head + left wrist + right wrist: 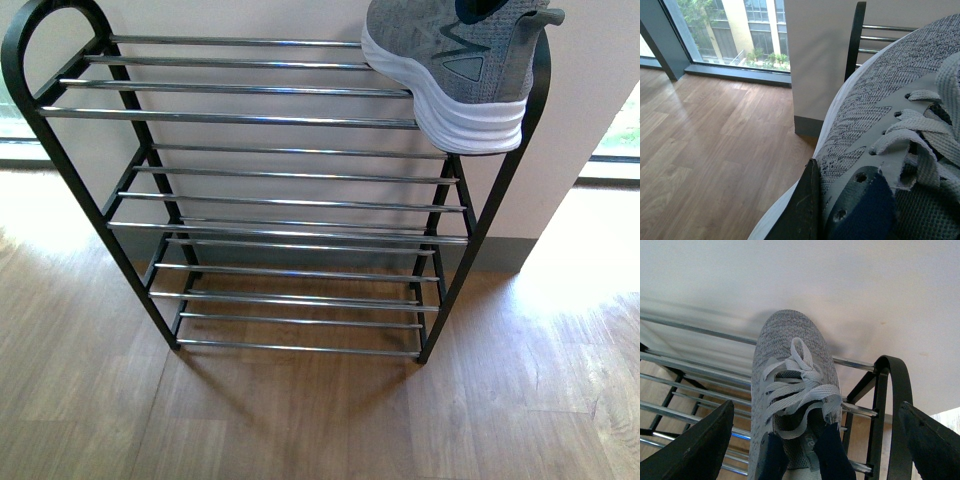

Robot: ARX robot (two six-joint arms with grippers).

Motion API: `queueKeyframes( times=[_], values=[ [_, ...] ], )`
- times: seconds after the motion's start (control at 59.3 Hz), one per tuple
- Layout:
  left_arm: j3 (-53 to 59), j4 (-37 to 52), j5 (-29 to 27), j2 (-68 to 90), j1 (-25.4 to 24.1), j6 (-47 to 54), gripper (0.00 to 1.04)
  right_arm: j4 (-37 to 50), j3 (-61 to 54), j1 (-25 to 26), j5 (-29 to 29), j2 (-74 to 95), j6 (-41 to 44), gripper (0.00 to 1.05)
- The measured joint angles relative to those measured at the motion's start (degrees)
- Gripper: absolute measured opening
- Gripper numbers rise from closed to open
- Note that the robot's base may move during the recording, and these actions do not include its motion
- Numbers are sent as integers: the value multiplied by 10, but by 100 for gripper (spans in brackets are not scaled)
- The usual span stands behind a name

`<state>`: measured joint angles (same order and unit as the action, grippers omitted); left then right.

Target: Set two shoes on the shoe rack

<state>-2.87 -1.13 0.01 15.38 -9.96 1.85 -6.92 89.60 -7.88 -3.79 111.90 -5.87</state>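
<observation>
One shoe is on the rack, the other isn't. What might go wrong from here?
1. The placed shoe sits at the right end of the shoe rack, heel overhanging the top front bar; a nudge could tip it off.
2. The right gripper is open astride it, one finger near the end frame; withdrawing might snag laces or frame.
3. The left gripper seems to pinch the second shoe by its collar only; it may slip.

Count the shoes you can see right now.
2. The first shoe rests on the rack's top tier, right end, between the open right fingers. The second shoe fills the left wrist view, apparently held by the left fingers.
</observation>
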Motion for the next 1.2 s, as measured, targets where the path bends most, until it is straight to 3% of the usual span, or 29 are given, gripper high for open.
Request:
queueKeyframes(
  times=[0.084,0.354,0.421,0.539,0.708,0.944,1.197],
  values=[
    [0,0,0,0,0,0,2,18,-1,0,-33,0,-34,95],
    [0,0,0,0,0,0,2,109,-30,0,42,-10,0,95],
    [0,0,1,0,0,0,2,155,-134,13,44,-79,28,95],
    [0,0,-3,0,0,0,2,129,-266,55,-1,-204,50,95],
    [0,0,0,0,0,0,2,122,-302,137,-34,-264,59,95],
    [0,0,-2,0,0,0,2,127,-354,209,-67,-301,71,95],
    [0,0,0,0,0,0,2,93,-510,293,-104,-531,113,95]
  ],
)
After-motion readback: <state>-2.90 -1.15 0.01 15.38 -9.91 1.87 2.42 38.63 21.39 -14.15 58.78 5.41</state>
